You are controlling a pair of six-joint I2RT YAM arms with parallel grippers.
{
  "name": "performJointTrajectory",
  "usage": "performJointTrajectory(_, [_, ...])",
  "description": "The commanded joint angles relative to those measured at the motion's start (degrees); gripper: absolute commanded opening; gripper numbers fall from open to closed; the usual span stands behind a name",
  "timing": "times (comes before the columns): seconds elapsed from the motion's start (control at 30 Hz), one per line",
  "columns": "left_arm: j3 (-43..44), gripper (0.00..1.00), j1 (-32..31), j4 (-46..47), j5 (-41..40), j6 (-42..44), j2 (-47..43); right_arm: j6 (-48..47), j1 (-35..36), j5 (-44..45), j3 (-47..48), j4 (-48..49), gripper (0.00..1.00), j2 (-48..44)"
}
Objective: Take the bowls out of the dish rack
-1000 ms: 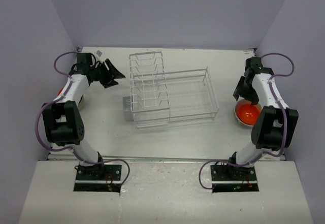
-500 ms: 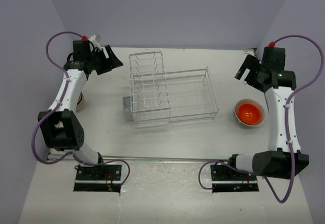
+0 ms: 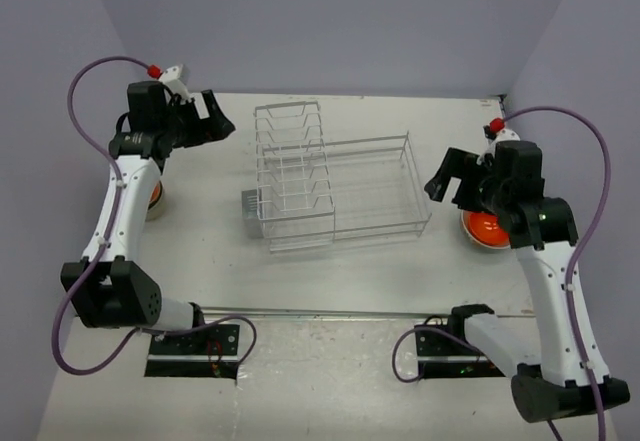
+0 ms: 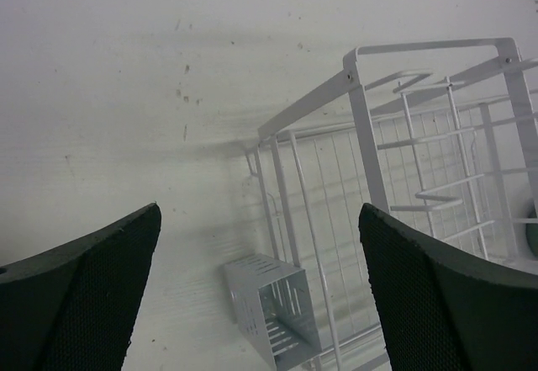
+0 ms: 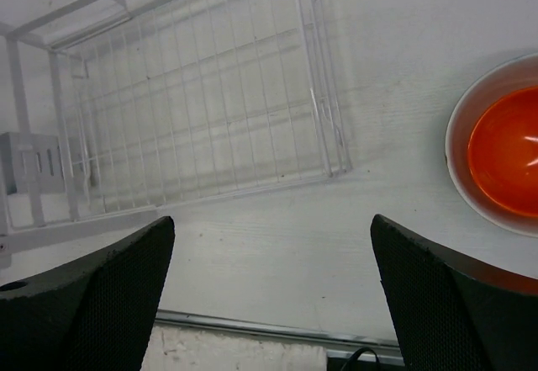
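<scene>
Jaws of left gripper (image 4: 258, 209) and right gripper (image 5: 273, 218) stand wide, empty. Right wrist view shows orange bowl (image 5: 507, 154) nested in cream bowl (image 5: 455, 148); overhead, the arm half hides both.

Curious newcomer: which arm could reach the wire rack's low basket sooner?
Probably right: the open right gripper hangs beside the low basket end of the silvery-white wire dish rack; the open left gripper is off its tall-slot end.
</scene>
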Motion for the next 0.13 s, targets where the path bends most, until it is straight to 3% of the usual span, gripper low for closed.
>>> performJointTrajectory(0.0, [-2.6, 1.00, -0.4, 0.1, -0.6, 2.0, -3.5, 0.7, 2.5, 0.2, -1.1, -0.6, 0.99, -5.1])
performJointTrajectory(0.1, [-4.9, 1.00, -0.4, 0.8, -1.1, 1.1, -6.1, 0.9, 3.3, -0.3, -2.5, -1.3, 0.99, -8.0])
